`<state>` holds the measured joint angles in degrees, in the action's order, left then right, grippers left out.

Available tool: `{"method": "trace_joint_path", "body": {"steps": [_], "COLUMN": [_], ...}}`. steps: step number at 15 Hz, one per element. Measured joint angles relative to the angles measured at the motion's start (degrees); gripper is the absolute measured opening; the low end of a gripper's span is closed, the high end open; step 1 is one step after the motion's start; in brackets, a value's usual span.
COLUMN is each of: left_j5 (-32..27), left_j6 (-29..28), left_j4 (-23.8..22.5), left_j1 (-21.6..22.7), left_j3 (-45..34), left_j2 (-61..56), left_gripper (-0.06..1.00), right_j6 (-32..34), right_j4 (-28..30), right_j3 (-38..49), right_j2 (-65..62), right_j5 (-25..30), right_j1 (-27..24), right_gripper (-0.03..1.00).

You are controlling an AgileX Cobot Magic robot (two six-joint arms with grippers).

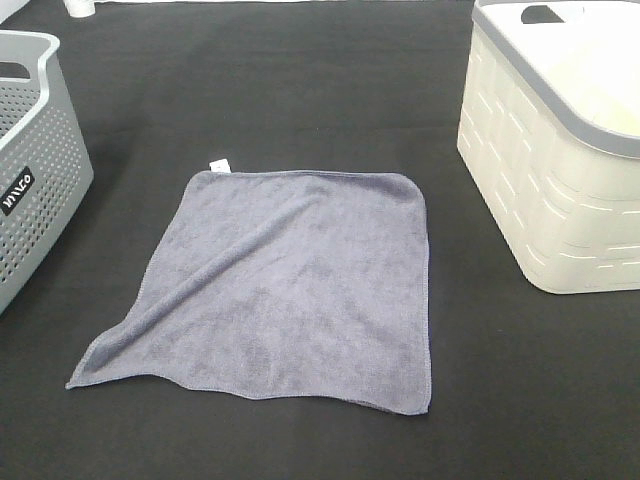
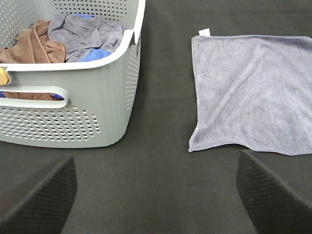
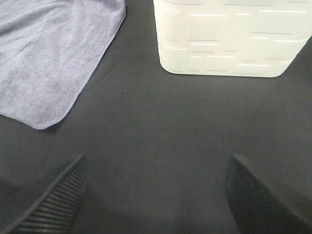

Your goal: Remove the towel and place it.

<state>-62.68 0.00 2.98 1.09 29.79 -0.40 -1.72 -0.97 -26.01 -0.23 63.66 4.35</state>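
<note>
Right now the towel lies spread flat on the black worktop between the grey perforated basket and the cream basket, its tagged corner farthest from me, no clear long axis. Both the left end effector and right end effector hover spread, empty.
</note>
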Motion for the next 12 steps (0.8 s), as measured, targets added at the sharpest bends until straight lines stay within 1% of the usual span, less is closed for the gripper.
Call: {"method": "trace_joint_path", "body": {"steps": [12], "left_j5": [0.00], "left_j6": [0.00], "left_j4": [0.11], "left_j1": [0.00], "left_j3": [0.00], "left_j2": [0.00], "left_gripper": [0.83], "right_j6": [0.00], "right_j4": [0.00], "right_j3": [0.00], "right_j2": [0.00], "right_j5": [-0.06], "right_j1": [0.00], "right_gripper": [0.75]}}
